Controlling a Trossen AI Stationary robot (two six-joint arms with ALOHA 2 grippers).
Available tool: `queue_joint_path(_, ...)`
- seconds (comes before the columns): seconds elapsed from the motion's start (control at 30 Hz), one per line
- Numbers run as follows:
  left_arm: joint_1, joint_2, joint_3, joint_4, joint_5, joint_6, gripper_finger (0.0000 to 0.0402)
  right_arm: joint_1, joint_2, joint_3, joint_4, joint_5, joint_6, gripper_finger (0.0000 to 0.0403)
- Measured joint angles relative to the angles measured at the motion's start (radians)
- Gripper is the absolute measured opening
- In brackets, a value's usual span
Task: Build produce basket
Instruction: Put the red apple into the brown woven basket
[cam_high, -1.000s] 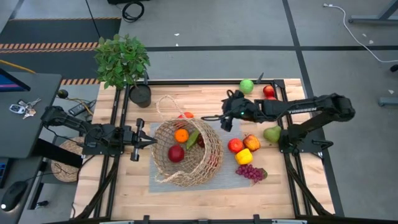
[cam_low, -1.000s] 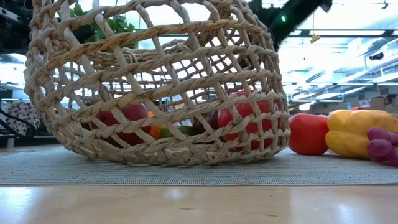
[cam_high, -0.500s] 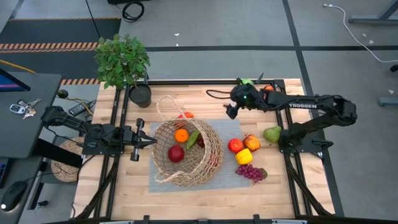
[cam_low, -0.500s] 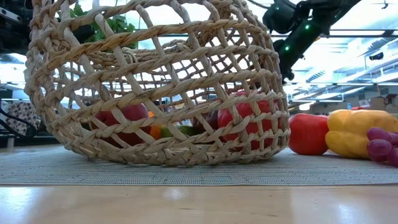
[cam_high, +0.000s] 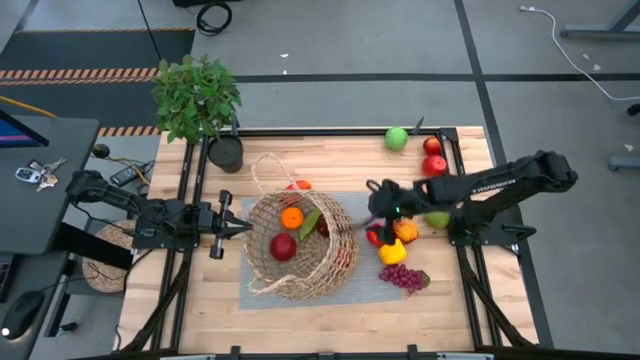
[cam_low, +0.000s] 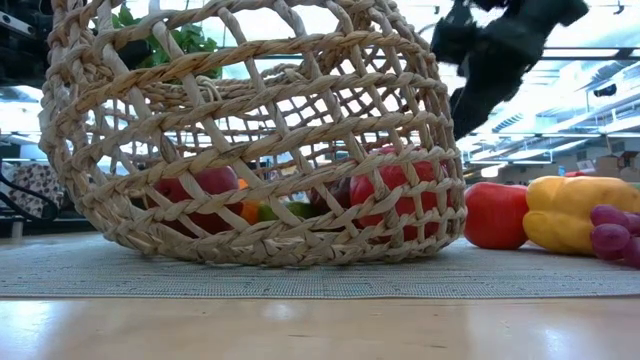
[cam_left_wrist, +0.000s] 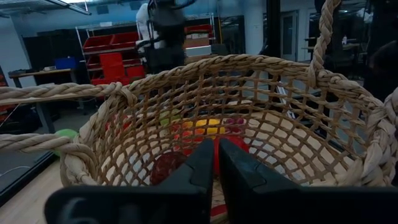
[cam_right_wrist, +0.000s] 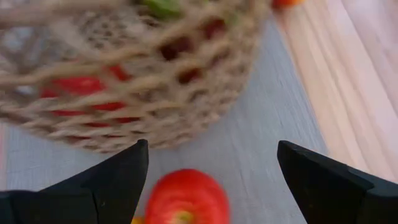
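The tan wicker basket (cam_high: 300, 245) lies tilted on a grey mat (cam_high: 262, 292), its opening toward the table's left. It holds an orange (cam_high: 291, 217), a red apple (cam_high: 283, 246) and a green cucumber (cam_high: 309, 224). My left gripper (cam_high: 245, 228) is shut at the basket's left rim (cam_left_wrist: 81, 163). My right gripper (cam_high: 378, 214) is open and empty, just right of the basket and above a red apple (cam_right_wrist: 184, 199) on the mat. A yellow piece (cam_high: 392, 250), purple grapes (cam_high: 405, 277) and a green pear (cam_high: 437, 215) lie nearby. My left gripper's shut fingers (cam_left_wrist: 199, 171) point level from the table's left into the basket's opening. The near rim is hidden under the fingers, so I cannot tell whether they touch it.
A green apple (cam_high: 397, 138) and two red apples (cam_high: 432, 146) lie at the far right of the table. A potted plant (cam_high: 197, 95) stands at the far left corner. An orange-red piece (cam_high: 298, 185) lies behind the basket. A flat woven disc (cam_high: 105, 258) sits off the left edge.
My right gripper has swung first toward the far edge, near the green apple, then back toward the near edge, and now stands over the red apple beside the basket. The basket and the produce have stayed in place.
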Motion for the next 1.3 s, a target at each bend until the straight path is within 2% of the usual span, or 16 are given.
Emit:
queue_joint_path(0.13, 0.0, 0.0, 0.0, 0.0, 0.0, 0.0, 0.0036, 0.103, 0.001, 0.0, 0.004, 0.085, 0.008, 0.0358)
queue_joint_path(0.3, 0.0, 0.0, 0.0, 0.0, 0.0, 0.0, 0.0031, 0.165, 0.047, 0.0, 0.007, 0.117, 0.039, 0.0357)
queue_joint_path(0.73, 0.0, 0.0, 0.0, 0.0, 0.0, 0.0, 0.0035, 0.182, 0.254, 0.0, -0.006, 0.129, 0.032, 0.0357)
queue_joint_path(1.0, 0.0, 0.0, 0.0, 0.0, 0.0, 0.0, 0.0028, 0.183, 0.218, 0.0, -0.015, 0.179, 0.032, 0.0357)
queue_joint_path(1.2, 0.0, 0.0, 0.0, 0.0, 0.0, 0.0, 0.0036, 0.183, 0.141, -0.006, -0.047, 0.205, 0.027, 0.0357)
queue_joint_path(1.3, 0.0, 0.0, 0.0, 0.0, 0.0, 0.0, 0.0035, 0.183, 0.085, -0.06, 0.005, 0.225, 0.021, 0.0357)
